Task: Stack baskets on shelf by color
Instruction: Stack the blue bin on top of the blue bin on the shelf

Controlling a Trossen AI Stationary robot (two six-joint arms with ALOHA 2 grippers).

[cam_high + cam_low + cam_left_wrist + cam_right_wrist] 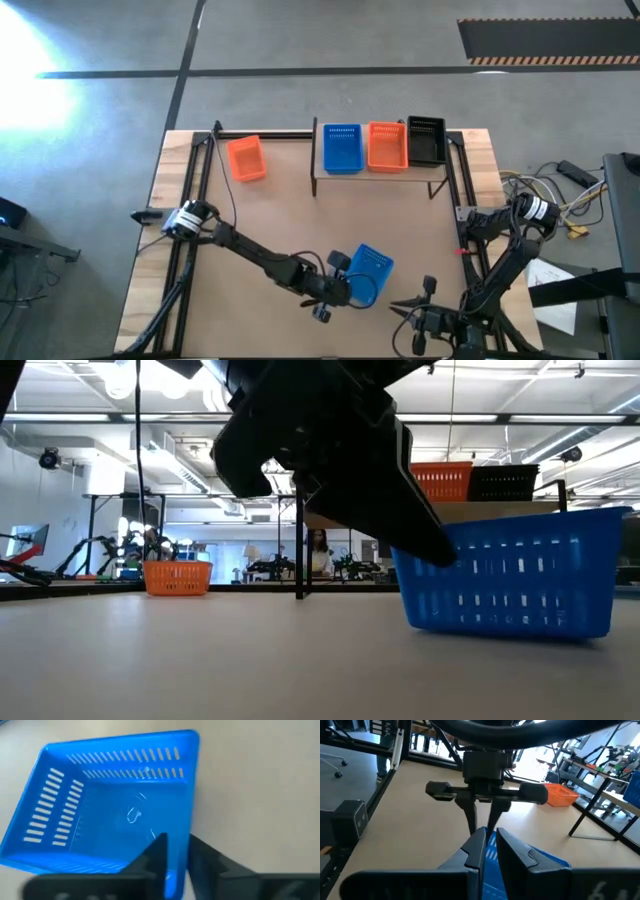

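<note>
A blue basket (371,268) (515,575) sits with its bottom on the table near the near edge. My left gripper (348,289) (177,842) is over its near-left end and shut on its wall; it also shows in the right wrist view (483,826). The shelf (380,178) stands at the far side. It carries a blue basket (342,148), an orange basket (387,146) and a black basket (426,141) side by side. Another orange basket (245,158) (177,576) sits on the table left of the shelf. My right gripper (415,302) (491,834) waits shut near the near edge, to the right of the blue basket. My left gripper has one finger (159,851) inside the blue basket and the other finger (205,857) outside it. A side wall (187,820) stands between them, close to a corner. The fingers come from above, pointing down. The basket's bottom rests on the table.
The shelf's thin black legs (299,545) stand on the table. Black frame rails (195,200) run along the table's left and right sides. Bare tabletop (290,215) lies between the shelf and the arms. Cables (560,195) lie off the table's right edge.
</note>
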